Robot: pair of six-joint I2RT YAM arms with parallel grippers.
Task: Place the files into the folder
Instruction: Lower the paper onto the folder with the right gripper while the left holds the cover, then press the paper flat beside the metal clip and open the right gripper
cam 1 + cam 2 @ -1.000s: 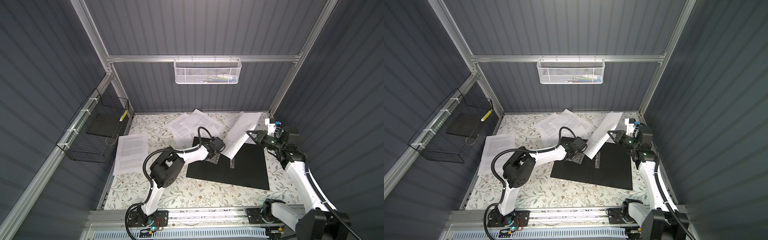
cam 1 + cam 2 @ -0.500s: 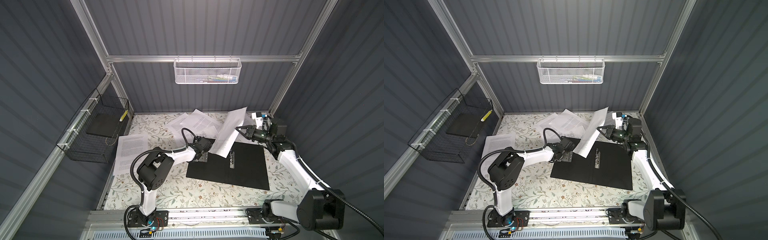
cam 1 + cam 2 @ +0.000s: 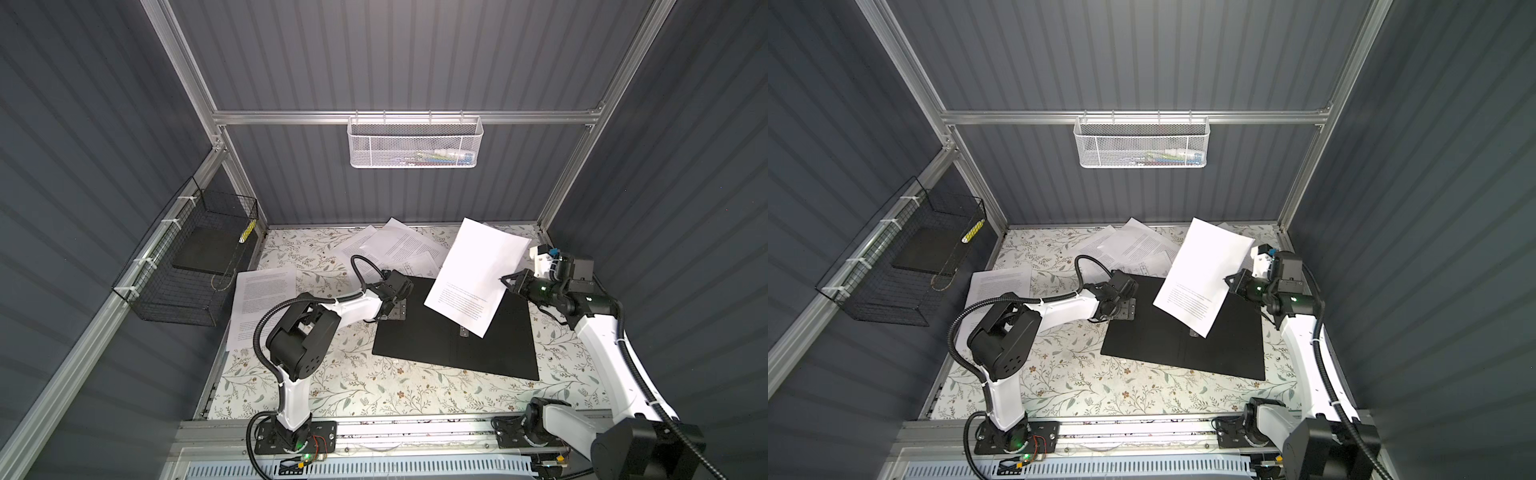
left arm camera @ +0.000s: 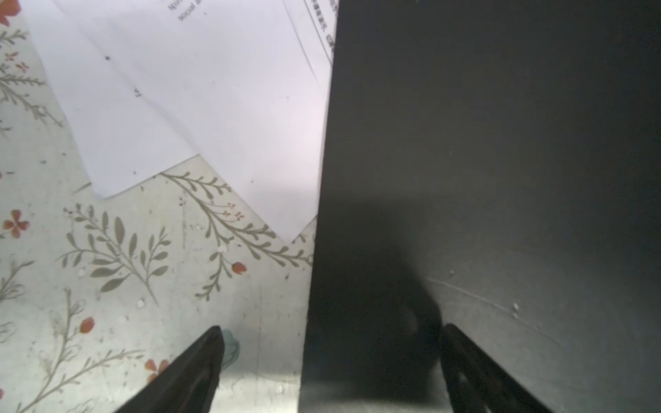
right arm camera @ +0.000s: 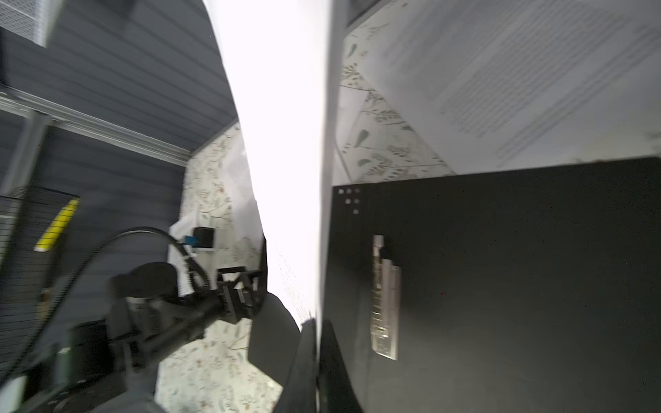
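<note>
Overhanging folder (image 3: 457, 340): pinched sheet (image 3: 478, 270), right pincer

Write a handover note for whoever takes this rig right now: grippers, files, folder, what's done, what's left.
Left gripper: open, holding nothing, one finger on each side of the folder's left edge.
Right gripper: shut on one sheet, held tilted over the open folder, its low corner near the spine clip.
Other files lie at the back of the table, more on the left.
Done: folder open, black side up; nothing lies in it yet.
Left: lay this sheet in, then the rest.
</note>
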